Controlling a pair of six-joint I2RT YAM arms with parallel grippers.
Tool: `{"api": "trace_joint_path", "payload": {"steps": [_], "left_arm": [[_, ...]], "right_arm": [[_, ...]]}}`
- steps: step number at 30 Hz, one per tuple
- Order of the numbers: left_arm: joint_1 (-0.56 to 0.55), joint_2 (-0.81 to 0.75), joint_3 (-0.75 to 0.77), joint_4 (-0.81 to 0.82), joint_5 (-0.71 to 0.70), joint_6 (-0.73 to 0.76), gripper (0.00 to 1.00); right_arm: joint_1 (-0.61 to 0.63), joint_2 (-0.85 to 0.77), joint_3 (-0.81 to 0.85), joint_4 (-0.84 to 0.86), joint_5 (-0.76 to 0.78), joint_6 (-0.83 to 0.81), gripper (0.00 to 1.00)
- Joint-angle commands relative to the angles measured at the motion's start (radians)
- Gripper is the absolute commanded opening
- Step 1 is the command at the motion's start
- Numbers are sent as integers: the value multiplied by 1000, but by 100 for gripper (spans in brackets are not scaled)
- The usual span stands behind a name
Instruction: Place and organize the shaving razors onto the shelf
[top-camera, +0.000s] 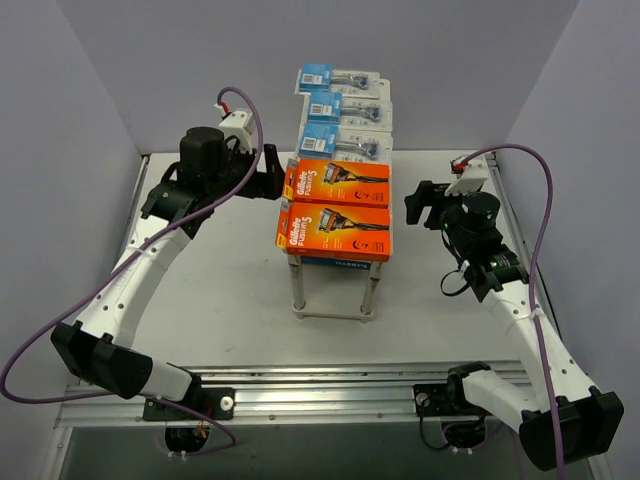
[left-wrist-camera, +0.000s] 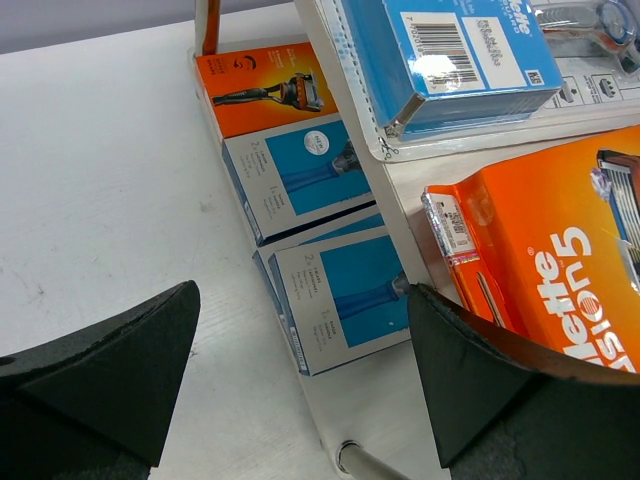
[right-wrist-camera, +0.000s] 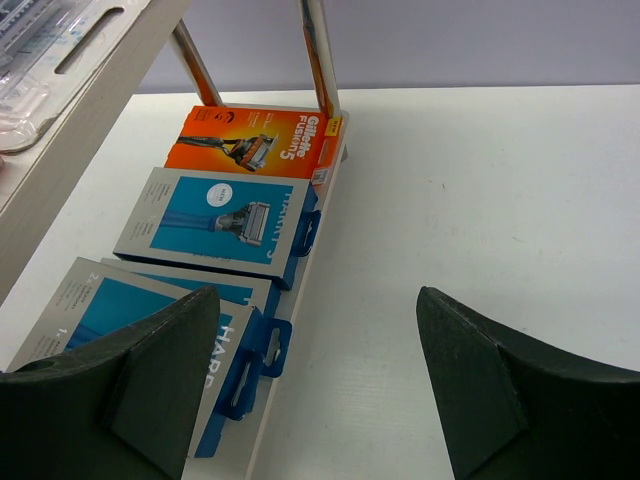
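Orange razor boxes (top-camera: 338, 230) topped the shelf (right-wrist-camera: 90, 140); we saw the left pincer (left-wrist-camera: 303, 310) and right pincer (right-wrist-camera: 318, 305) gaping, empty.

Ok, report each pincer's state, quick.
Left pincer: open, holding nothing.
Right pincer: open, holding nothing.

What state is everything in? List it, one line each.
shelf: upright, both tiers loaded
blister packs: three flat in a row, top tier
top orange boxes: two flat, top tier
lower orange box: flat, lower tier
blue-and-white boxes: flat, lower tier, some overlapping
left gripper: open, empty
right gripper: open, empty
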Motion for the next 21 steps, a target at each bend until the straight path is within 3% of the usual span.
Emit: {"api": "trace_joint_path", "payload": {"steps": [1, 8, 15, 21], "left_arm": [[-17, -6, 37, 40, 0, -5, 94], [21, -54, -32, 37, -17, -11, 94], [156, -154, -168, 52, 27, -41, 94], [248, -178, -329, 120, 84, -67, 94]], "right_arm": [[-3, -6, 25, 29, -5, -15, 75], [-4, -3, 19, 29, 39, 14, 76], [-26, 77, 7, 1, 96, 114, 75], [-63, 86, -86, 81, 81, 149, 75]]}}
